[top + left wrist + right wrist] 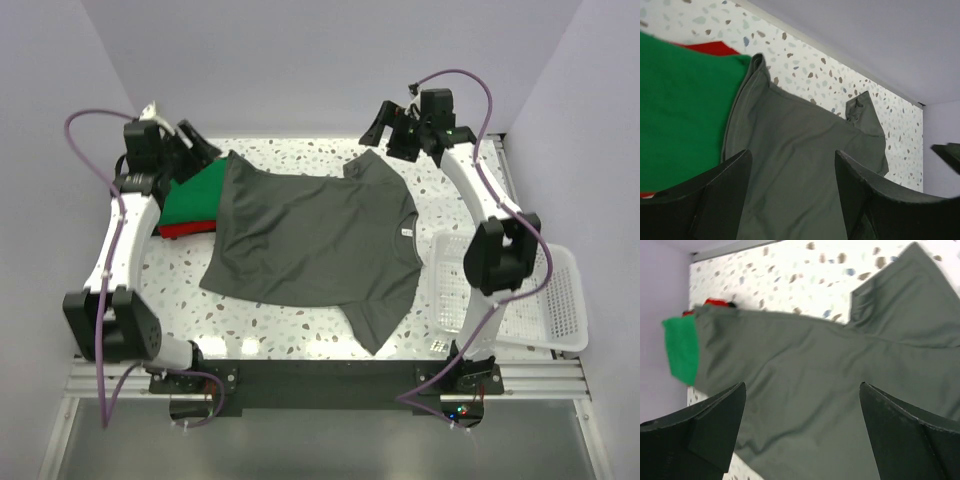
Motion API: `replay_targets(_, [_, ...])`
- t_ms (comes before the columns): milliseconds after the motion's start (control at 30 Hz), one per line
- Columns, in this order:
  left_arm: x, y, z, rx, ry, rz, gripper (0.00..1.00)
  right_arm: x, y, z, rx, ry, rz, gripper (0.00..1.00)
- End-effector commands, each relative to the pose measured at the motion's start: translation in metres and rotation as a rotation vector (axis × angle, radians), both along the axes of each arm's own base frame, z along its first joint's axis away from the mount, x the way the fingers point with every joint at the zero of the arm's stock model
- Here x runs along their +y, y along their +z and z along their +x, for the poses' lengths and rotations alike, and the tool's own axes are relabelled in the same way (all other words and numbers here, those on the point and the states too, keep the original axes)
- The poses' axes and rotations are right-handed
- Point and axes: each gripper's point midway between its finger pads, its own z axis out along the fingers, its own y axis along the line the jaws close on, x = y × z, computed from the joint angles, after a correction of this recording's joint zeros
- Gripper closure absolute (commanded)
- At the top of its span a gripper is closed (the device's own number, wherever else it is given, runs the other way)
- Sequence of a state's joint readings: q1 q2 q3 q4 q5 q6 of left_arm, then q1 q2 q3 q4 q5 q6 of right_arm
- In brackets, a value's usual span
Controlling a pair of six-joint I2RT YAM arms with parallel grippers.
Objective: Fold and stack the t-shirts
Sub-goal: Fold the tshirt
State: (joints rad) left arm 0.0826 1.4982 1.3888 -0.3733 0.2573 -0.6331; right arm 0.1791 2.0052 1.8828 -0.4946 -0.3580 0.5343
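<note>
1. A large charcoal-grey cloth t-shirt lay spread flat in the middle of the white speckled surface. Its long axis ran left to right, with the collar toward the right arm and the hem toward the left. One sleeve pointed at the far wall and the other at the near edge.
2. At the far left sat a bright green folded shirt on top of a red folded shirt, of which only a strip showed. The grey t-shirt's far hem corner reached the green one's edge and seemed to lap over it.
3. The left hand hung above that hem corner, its fingers spread apart with nothing between them.
4. The right hand hung over the far sleeve, likewise released and empty.
5. So each hand had its own end of the shirt's far edge beneath it: the left was nearer the hem, the right nearer the sleeve and shoulder. I judged that the folding of the grey t-shirt had not begun. Both hands would need to drop onto that far edge to pinch it.
6. A white plastic mesh basket stood at the near right, its rim just beside the collar. I saw nothing in it, though the right arm hid part of it.
</note>
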Motion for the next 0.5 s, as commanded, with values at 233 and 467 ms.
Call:
replay_targets(233, [0.047,-0.145,-0.156,0.461,0.270,0.188,0.10,0.046,-0.040,-0.187,0.170,0.221,-0.261,0.01])
replay_targets(467, [0.057,-0.186,-0.209,0.567,0.406,0.197,0.15,0.033,-0.081,-0.252,0.279,0.184,-0.320,0.01])
